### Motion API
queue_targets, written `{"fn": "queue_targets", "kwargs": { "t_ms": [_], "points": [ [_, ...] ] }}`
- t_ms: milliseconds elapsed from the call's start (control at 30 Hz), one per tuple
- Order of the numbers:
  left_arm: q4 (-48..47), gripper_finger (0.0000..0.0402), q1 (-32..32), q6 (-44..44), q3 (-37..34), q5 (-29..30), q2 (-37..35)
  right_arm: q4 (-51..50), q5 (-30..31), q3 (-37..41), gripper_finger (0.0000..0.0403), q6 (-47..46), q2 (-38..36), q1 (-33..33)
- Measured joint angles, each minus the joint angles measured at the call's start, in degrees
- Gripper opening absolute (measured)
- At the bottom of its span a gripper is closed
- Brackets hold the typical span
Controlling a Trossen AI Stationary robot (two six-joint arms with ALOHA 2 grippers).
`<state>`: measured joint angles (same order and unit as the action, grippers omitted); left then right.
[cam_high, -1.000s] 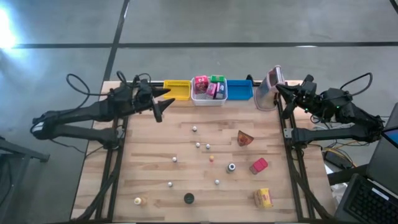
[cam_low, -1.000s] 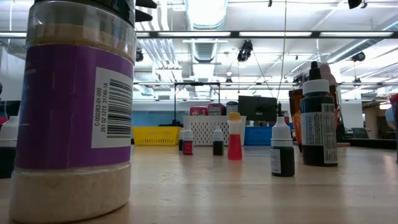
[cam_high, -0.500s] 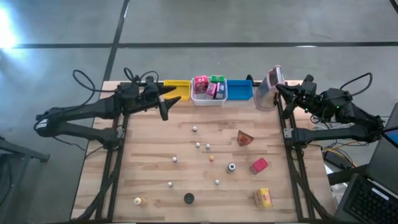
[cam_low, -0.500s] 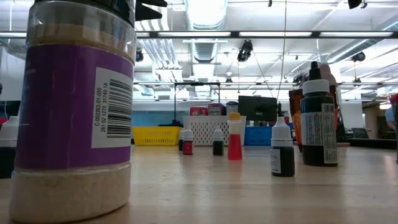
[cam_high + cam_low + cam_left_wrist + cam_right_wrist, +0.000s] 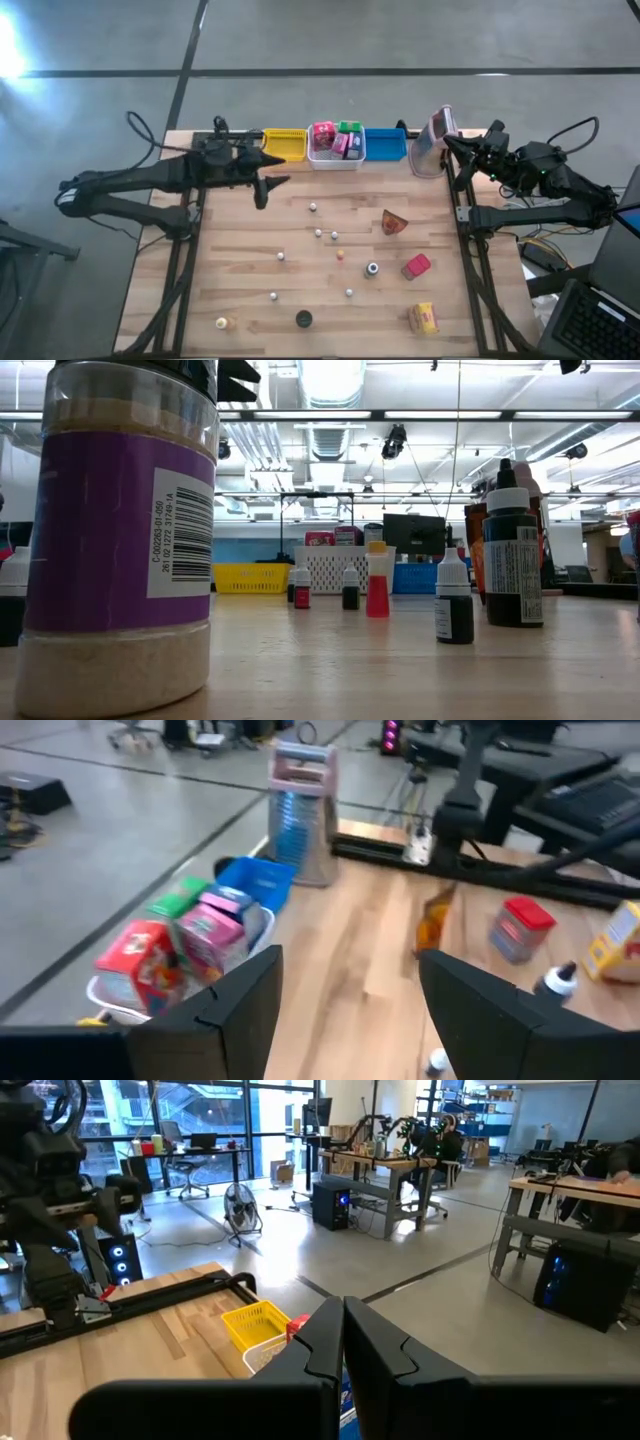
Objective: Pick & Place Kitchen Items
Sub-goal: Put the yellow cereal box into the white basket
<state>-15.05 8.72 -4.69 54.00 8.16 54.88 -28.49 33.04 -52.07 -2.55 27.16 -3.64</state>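
Observation:
Kitchen items lie scattered on the wooden table: an orange-brown packet (image 5: 395, 222), a red packet (image 5: 416, 266), a yellow packet (image 5: 424, 318), several small bottles such as one (image 5: 313, 208), and a dark round piece (image 5: 304, 319). Pink and green packets (image 5: 190, 935) sit in the white bin (image 5: 336, 158). My left gripper (image 5: 271, 185) hovers open above the far left of the table, in front of the yellow bin (image 5: 284, 145), with nothing between its fingers (image 5: 235, 1005). My right gripper (image 5: 450, 146) is shut and empty at the far right, beside the upright device (image 5: 436, 138).
Yellow, white and blue bins (image 5: 386, 144) line the far edge. In the low view a purple-labelled jar (image 5: 120, 540) stands close in front, with a red bottle (image 5: 377, 580) and dark bottles (image 5: 513, 550) farther back. Bare wood lies under my left gripper.
My left gripper has moved away from the yellow bin, toward the table's right and near edges, out over the wood. It has tipped a little downward and stayed open. My right arm has kept still.

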Motion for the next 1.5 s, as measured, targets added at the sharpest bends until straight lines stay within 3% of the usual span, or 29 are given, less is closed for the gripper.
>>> {"fn": "queue_targets", "kwargs": {
  "t_ms": [367,500,567,767,1033,1300,1500],
  "points": [
    [-10.3,0.0241,-2.6,-2.8,0.0,-0.2,-1.0,7.6,-0.2,0.0,0.0008,-2.1,1.1,0.0],
    [-11.4,0.0241,-2.6,-3.0,0.0,-0.2,-1.8,10.0,-6.1,0.0,0.0008,-3.0,2.3,0.0],
    [-11.5,0.0241,-2.6,-3.0,0.0,-0.2,-2.2,9.1,-6.2,-0.1,0.0009,-3.1,3.5,0.0],
    [-13.4,0.0241,-2.6,-2.9,0.0,-0.2,-3.3,-3.7,-6.6,-4.1,0.0022,-10.5,11.8,0.0],
    [-17.6,0.0241,-2.6,-2.8,0.0,-0.2,-5.4,-19.0,-10.6,-16.1,0.0057,-18.8,23.4,4.2],
    [-19.3,0.0241,-2.6,-1.6,-0.4,-0.1,-8.8,-37.9,-4.9,-29.6,0.0096,-39.2,35.2,19.7],
    [-19.0,0.0241,-2.6,-1.9,-0.7,0.9,-9.6,-54.2,-1.3,-37.6,0.0100,-65.0,43.9,31.5]
  ]
}}
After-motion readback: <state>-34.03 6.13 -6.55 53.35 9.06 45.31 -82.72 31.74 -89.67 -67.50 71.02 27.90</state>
